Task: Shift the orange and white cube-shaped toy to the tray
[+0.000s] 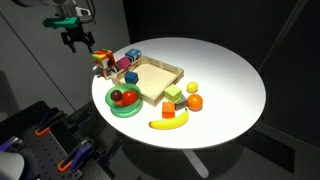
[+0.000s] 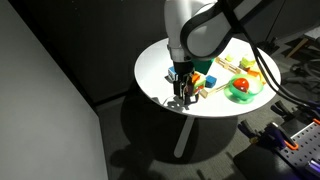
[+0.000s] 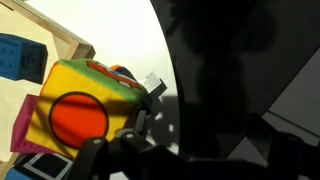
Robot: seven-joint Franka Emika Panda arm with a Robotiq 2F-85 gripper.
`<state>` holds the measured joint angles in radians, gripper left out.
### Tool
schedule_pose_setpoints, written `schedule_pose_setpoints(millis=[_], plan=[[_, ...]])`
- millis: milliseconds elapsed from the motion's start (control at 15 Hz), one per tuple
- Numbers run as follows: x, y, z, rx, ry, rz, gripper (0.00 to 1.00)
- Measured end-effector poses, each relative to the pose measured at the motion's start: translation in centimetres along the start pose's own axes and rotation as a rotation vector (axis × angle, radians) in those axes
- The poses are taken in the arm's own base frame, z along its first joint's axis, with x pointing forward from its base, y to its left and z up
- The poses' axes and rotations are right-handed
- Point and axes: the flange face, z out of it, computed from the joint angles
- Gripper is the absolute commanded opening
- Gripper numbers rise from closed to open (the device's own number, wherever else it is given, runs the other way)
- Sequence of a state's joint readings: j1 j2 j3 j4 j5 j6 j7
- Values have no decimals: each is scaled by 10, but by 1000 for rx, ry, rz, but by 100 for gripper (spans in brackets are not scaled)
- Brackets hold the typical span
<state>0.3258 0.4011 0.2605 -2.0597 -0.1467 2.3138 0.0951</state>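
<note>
**Gripper over the cube at the table's left edge; cube not in the tray**

- Far left in an exterior view: the gripper hangs above the table, clear of the toys. Its jaws look spread, with nothing between them.
- Just right of it and lower: the orange and white cube sits on the table near the rim, outside the tray. It is the toy furthest left in the cluster.
- Next right: a dark pink block, too small to make out, then a blue cube just inside the tray's left side.
- Tray: light wood, low rim, a blue cube inside.
- In front of the tray: a green bowl holding a red fruit.
- Right of the bowl: a banana at the front. The green-yellow cube is just beside the tray's right corner, then come a lemon and an orange.
- Wrist view, left to right: the blue cube lies inside the tray, left of the corner. The cube fills much of the left half, showing a yellow face with an orange disc. Dark fingers come in from the bottom edge beside it, and I cannot tell whether they touch it. The right half is dark, past the table edge.
- In an exterior view the arm covers part of the cluster. The gripper is well above the near table edge, and the bowl is well to its right.
</note>
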Motion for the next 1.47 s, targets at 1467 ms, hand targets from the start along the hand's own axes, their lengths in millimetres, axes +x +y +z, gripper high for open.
schedule_pose_setpoints(millis=[1467], plan=[[2, 102, -4, -27, 16, 163, 100]])
